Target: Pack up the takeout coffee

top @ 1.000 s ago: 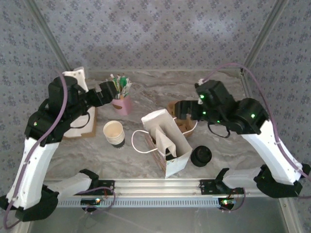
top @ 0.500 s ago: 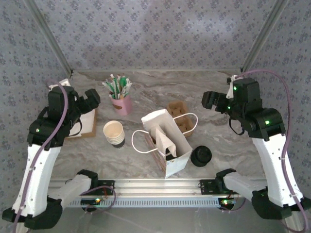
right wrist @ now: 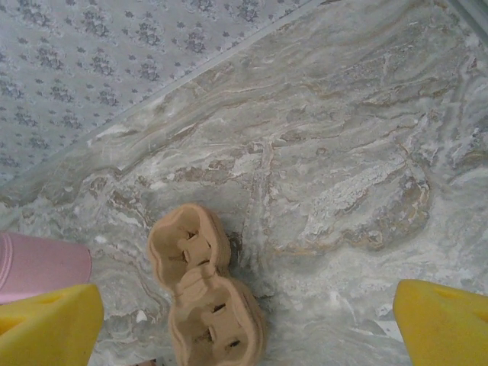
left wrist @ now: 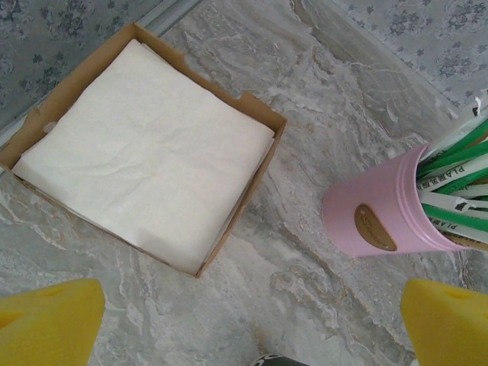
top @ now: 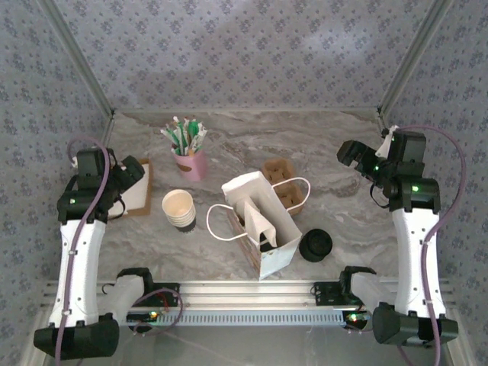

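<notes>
The takeout coffee is hidden from me as a single cup. A white paper bag (top: 259, 221) stands open at the table's centre, and a dark round shape (top: 264, 241) sits in its mouth; what that shape is I cannot tell. My left gripper (top: 131, 169) hangs open at the far left, over the napkin box (top: 136, 197). Its yellow fingertips (left wrist: 46, 324) are spread wide above bare marble. Far on the right my right gripper (top: 349, 151) is open too, its fingertips (right wrist: 446, 320) well apart, with a brown cup carrier (right wrist: 206, 297) below it.
A stack of nested white cups (top: 179, 207) stands left of the bag. A pink cup of green-and-white sticks (top: 191, 158) is behind it. Black lids (top: 315, 245) lie right of the bag. The brown carrier (top: 280, 183) sits behind the bag, under its handle.
Both arms have drawn back from the table's middle to its outer sides and now stand more upright. Both grippers stayed open. Nothing on the table moved.
</notes>
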Motion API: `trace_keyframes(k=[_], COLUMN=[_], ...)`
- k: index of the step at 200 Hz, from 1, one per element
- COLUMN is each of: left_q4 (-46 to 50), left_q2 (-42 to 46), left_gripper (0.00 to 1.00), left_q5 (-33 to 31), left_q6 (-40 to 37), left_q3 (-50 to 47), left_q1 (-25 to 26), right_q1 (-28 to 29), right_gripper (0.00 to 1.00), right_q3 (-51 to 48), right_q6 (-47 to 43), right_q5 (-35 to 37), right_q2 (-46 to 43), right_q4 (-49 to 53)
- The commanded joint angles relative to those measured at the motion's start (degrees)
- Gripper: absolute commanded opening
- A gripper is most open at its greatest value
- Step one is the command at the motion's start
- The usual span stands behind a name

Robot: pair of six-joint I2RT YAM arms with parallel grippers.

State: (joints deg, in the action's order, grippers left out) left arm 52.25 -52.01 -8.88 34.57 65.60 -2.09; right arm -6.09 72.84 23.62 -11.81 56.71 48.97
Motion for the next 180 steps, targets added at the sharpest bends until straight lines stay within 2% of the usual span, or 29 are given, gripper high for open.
trace_keyframes(k=[1, 46, 85, 180], left_q4=[-3.1, -5.8, -9.3, -13.0], left_q2=[1.7, 3.5, 4.1, 4.3], left_gripper=[1.00, 1.00, 1.00, 0.99], left_q5=[0.3, -5.2, -6.1, -6.8], left_q6=[-0.4, -1.6, -1.0, -1.2], left_q3=[-1.1, -5.8, -10.4, -15.6], left_q1=[-1.3, -2.5, -3.8, -5.0], right_q1=[-1.3, -2.9, -2.7, -2.9], right_gripper=[1.00, 1.00, 1.00, 1.00], right_q3=[-2.7, -11.7, -19.6, -27.0], right_q6=[1.6, 2.3, 1.8, -1.0], right_q5=[-1.7, -0.7, 1.3, 4.7], right_q2=[-1.2, -4.0, -5.9, -5.9], right_q4=[-5.0, -14.3, -25.6, -34.3])
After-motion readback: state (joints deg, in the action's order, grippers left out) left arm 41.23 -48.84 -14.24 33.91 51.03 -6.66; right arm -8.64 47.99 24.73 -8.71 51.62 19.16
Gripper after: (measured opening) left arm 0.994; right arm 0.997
